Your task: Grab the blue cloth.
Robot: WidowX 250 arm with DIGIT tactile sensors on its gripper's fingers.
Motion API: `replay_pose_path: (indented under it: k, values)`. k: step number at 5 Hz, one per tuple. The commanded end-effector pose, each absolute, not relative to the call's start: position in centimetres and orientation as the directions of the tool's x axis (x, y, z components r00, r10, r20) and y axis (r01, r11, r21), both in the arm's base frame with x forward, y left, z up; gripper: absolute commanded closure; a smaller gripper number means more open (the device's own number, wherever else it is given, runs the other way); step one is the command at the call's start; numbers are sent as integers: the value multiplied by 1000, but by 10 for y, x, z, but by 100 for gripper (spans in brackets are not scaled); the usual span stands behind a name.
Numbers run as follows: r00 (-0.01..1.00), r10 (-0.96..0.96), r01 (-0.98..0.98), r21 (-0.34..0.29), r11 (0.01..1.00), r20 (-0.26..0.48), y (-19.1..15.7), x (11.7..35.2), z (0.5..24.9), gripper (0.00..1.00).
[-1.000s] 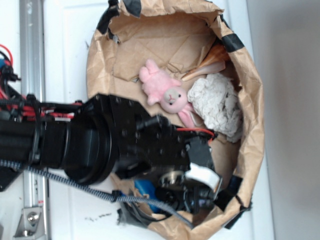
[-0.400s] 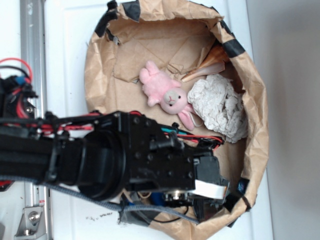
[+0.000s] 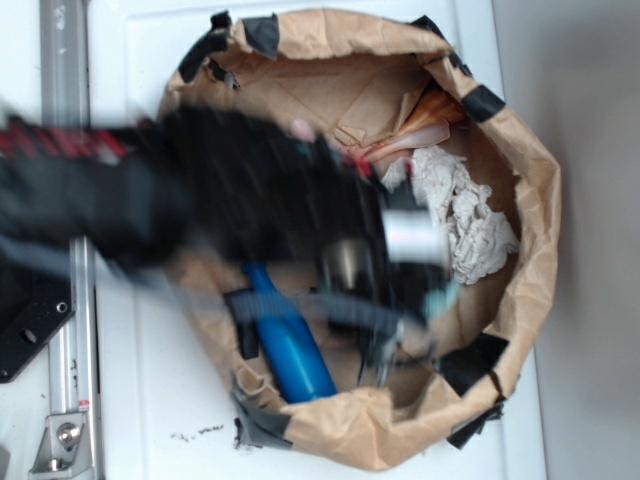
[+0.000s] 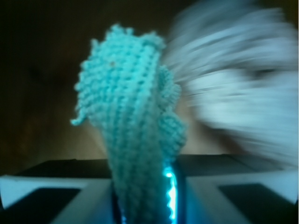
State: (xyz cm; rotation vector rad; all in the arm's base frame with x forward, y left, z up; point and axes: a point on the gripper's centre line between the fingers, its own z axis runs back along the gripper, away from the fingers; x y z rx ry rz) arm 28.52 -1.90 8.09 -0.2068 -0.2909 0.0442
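No text, label, brand, number or sign can be read in either view: the paper bag (image 3: 520, 260), its black tape patches and the blue bottle (image 3: 290, 345) inside it show no lettering, and the blue cloth (image 4: 131, 121) seen by the wrist carries no tag

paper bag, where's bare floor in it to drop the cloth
Bare brown paper shows at the back of the paper bag and between the blue bottle and the off-white cloth. The arm crowds the middle.
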Motion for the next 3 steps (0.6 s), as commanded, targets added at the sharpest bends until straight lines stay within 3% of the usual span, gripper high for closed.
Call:
replay_pose_path:
  k: [1, 2, 3]
  values:
    - [934, 263, -268, -13, 963, 242, 8, 274, 151, 100]
    - [937, 334, -341, 57, 938, 100, 3, 276, 167, 100]
    - [923, 375, -381, 72, 922, 84, 5, 270, 170, 100]
